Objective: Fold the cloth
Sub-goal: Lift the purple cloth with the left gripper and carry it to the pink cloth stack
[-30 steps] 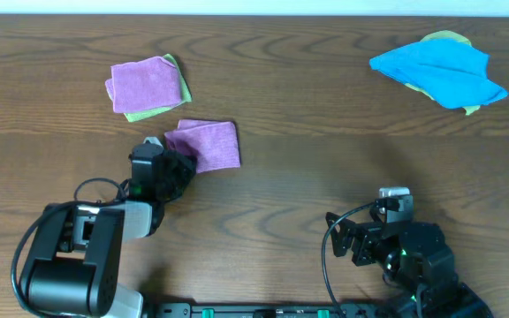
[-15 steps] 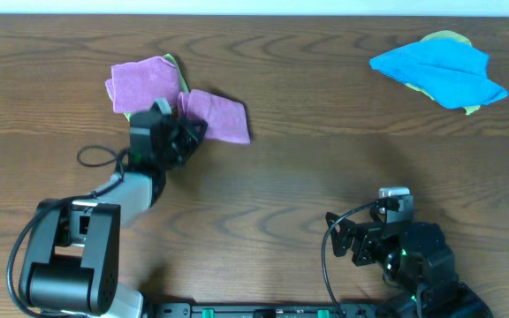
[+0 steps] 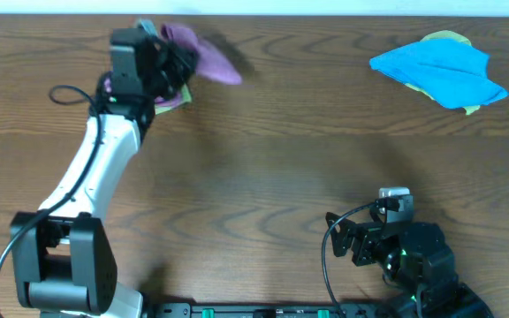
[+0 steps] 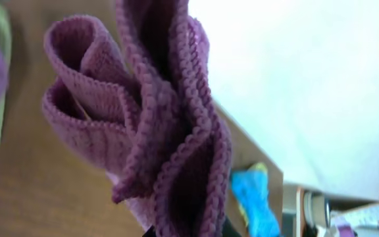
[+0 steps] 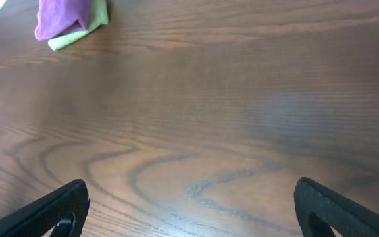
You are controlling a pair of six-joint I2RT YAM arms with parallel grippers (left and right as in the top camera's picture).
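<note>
My left gripper is shut on the folded purple cloth and holds it in the air at the far left of the table, above the cloth pile there. In the left wrist view the purple cloth fills the middle of the frame as bunched hanging folds, and the jaws are almost hidden under it. My right gripper is open and empty near the front edge on the right; its two fingers stand wide apart over bare wood.
A second purple cloth on a yellow-green cloth lies under my left arm; the pile also shows in the right wrist view. A bright blue cloth on a yellow-green one lies at the far right back.
My left arm has lifted the purple cloth off the table and carried it away from me, up and over the far-left pile. The right arm has not moved.
</note>
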